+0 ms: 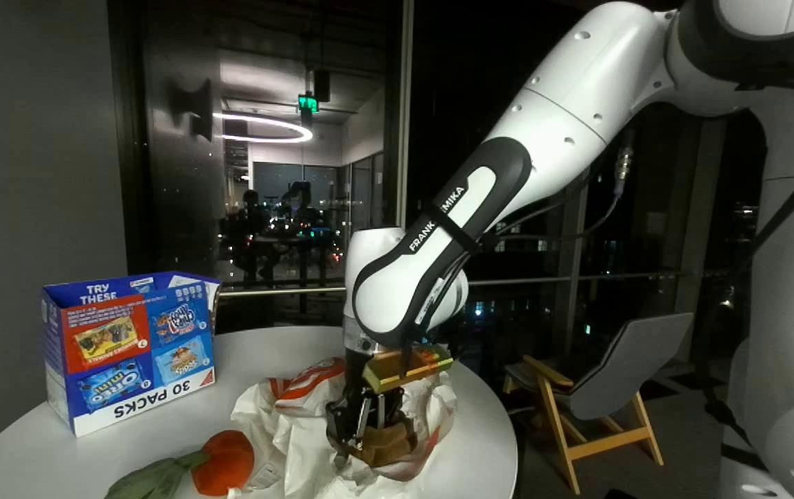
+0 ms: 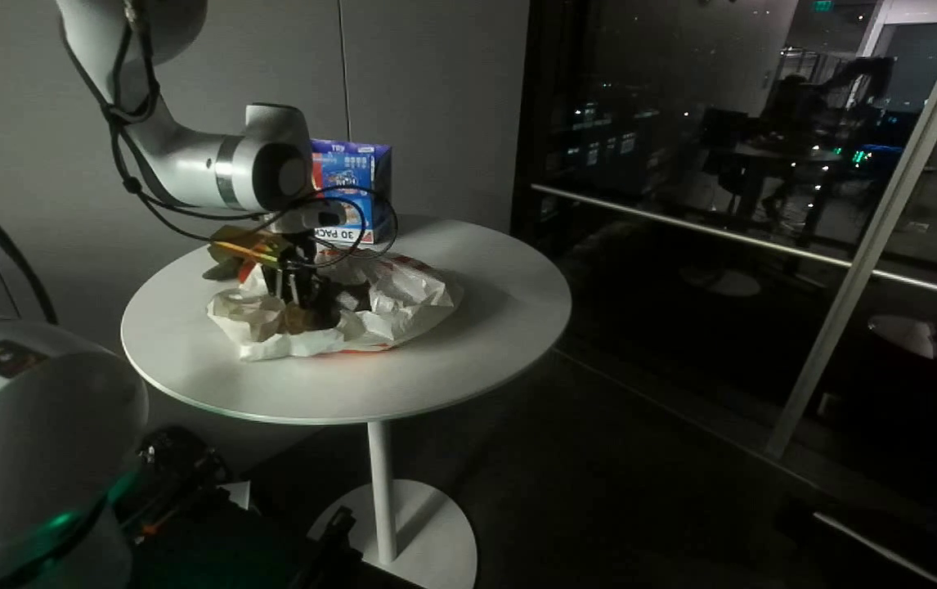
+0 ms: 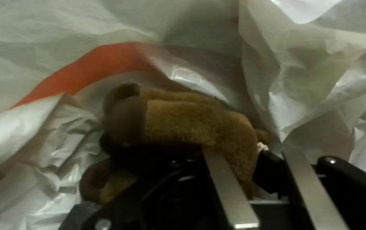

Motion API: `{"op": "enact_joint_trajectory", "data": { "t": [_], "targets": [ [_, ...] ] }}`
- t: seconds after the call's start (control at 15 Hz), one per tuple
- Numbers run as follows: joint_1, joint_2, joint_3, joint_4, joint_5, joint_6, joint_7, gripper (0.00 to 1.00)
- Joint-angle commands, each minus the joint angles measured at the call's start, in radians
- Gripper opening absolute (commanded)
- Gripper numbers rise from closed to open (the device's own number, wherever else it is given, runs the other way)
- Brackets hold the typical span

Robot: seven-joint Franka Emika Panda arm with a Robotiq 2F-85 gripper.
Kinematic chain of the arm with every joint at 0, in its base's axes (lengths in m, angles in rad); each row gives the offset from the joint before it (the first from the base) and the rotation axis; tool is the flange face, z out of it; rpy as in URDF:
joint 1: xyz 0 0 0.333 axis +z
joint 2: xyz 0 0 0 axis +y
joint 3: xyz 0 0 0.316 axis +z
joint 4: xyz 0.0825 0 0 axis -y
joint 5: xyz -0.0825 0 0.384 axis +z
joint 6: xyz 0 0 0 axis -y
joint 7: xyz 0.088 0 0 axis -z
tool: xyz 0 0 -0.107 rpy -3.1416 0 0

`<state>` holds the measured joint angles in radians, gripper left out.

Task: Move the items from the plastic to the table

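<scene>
Crosswise in wrist view, the plush limbs (image 3: pixel 186 123) point left.

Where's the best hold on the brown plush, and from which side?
I'd take the plush at its bend, from above, closing across it. The gripper points down over it, and in the wrist view that curve's upper side shows uncovered, while folds of the bag lie around it; a sideways approach would likely snag them.

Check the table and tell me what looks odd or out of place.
The snack box looks upside down: in an exterior view, the "30 PACKS" on its front is inverted. The plastic bag is crumpled, but I see no clear spill or damage.
</scene>
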<state>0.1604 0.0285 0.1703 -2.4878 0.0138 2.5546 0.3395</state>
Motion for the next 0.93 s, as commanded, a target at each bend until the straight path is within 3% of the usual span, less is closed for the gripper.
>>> {"op": "enact_joint_trajectory", "data": {
  "t": [0.0, 0.2, 0.4, 0.67, 0.87],
  "targets": [
    [0.006, -0.173, 0.000, -0.106, -0.098, -0.003, 0.074, 0.05],
    [0.006, -0.329, 0.035, -0.181, -0.158, -0.040, 0.077, 0.06],
    [0.072, -0.483, 0.041, -0.241, -0.060, -0.110, -0.117, 0.08],
    [0.197, -0.631, 0.006, -0.243, 0.068, -0.296, -0.342, 0.09],
    [0.219, -0.674, 0.024, -0.213, 0.027, -0.364, -0.445, 0.08]
  ]
}}
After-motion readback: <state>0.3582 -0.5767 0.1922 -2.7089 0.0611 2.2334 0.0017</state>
